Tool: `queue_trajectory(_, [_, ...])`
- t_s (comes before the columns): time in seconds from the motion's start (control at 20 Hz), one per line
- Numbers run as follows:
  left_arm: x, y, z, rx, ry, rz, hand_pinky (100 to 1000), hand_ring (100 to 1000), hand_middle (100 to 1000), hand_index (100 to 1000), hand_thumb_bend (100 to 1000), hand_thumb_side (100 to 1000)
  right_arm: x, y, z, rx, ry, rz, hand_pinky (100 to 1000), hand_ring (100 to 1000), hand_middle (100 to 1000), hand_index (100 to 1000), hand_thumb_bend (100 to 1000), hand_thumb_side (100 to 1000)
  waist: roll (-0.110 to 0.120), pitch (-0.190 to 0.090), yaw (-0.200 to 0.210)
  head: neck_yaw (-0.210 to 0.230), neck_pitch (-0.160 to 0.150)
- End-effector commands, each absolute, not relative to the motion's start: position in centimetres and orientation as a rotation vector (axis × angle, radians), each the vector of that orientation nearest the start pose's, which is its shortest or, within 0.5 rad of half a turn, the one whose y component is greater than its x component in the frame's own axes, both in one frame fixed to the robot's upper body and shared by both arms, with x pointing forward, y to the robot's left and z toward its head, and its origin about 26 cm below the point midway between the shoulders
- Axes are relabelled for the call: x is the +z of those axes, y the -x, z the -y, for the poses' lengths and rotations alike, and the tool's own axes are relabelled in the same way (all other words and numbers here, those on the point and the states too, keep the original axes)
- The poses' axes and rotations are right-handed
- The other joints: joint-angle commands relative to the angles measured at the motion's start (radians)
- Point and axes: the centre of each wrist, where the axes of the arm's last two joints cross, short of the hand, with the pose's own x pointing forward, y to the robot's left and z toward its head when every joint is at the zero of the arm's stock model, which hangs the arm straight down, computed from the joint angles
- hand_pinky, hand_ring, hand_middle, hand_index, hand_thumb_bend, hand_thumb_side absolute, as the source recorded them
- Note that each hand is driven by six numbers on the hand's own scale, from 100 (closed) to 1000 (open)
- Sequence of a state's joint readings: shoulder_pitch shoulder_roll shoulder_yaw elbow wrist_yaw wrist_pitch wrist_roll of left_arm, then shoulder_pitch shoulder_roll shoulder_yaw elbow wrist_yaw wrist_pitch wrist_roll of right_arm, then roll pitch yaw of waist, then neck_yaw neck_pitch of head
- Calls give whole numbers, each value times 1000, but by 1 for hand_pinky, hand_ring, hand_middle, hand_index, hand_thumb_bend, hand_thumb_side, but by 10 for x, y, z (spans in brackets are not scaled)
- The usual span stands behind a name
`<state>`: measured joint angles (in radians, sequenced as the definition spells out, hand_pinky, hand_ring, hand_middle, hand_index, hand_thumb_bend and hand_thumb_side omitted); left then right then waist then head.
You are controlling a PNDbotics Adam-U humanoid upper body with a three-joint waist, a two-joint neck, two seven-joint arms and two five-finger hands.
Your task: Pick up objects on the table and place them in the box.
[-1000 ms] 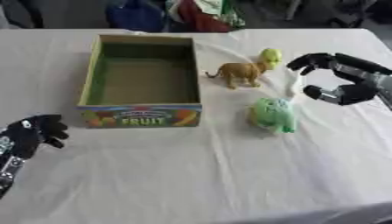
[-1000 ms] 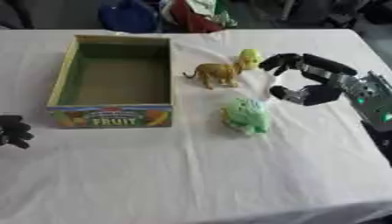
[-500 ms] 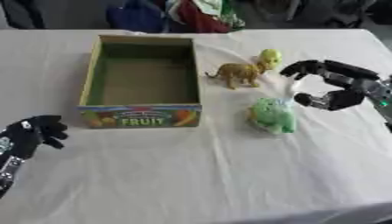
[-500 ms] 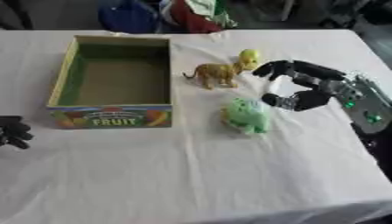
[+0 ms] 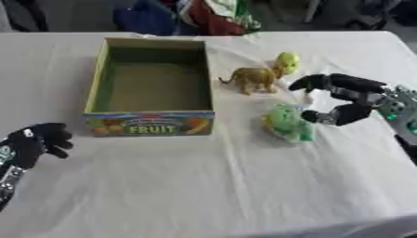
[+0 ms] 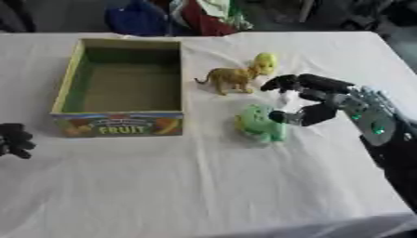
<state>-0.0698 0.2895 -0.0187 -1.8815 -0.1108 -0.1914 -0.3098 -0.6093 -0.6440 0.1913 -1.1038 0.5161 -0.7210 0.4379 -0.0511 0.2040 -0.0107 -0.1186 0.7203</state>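
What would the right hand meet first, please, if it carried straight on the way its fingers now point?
Probably the green toy: the right hand opens toward the robot's left and the thumb tip is already beside it. The brown animal lies further up, off that line.

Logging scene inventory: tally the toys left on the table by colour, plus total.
Green toy: 1
Brown toy: 1
Yellow toy: 1
Total: 3, all outside the box; none inside it.

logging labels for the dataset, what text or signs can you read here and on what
"FRUIT": in large letters on the front panel of the box, among printed fruit pictures.
A smaller line of print sits above that word on the same panel; it is too blurred to read.
No readable text on the toys, the cloth or the hands.
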Motion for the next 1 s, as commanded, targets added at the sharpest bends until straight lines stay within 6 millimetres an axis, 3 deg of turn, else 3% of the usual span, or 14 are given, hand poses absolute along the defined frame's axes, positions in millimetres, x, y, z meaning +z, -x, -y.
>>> queue_trajectory(0.05, [111, -282, -280, -742, -70, 2034, 596, 658, 653, 820, 388, 950, 142, -417, 372, 2068, 366, 1592, 796, 888, 878, 947, 371, 923, 2, -15, 1, -5, 6])
queue_trajectory(0.5, [110, -282, -281, -740, -72, 2032, 596, 659, 654, 820, 385, 953, 141, -416, 368, 2124, 425, 1555, 800, 881, 869, 939, 432, 974, 0, -15, 1, -5, 7])
queue_trajectory(1.0, [110, -282, -280, -739, -70, 2031, 596, 659, 654, 819, 378, 962, 126, -417, 371, 2121, 454, 1508, 758, 821, 816, 906, 411, 987, 1, -14, 1, -8, 10])
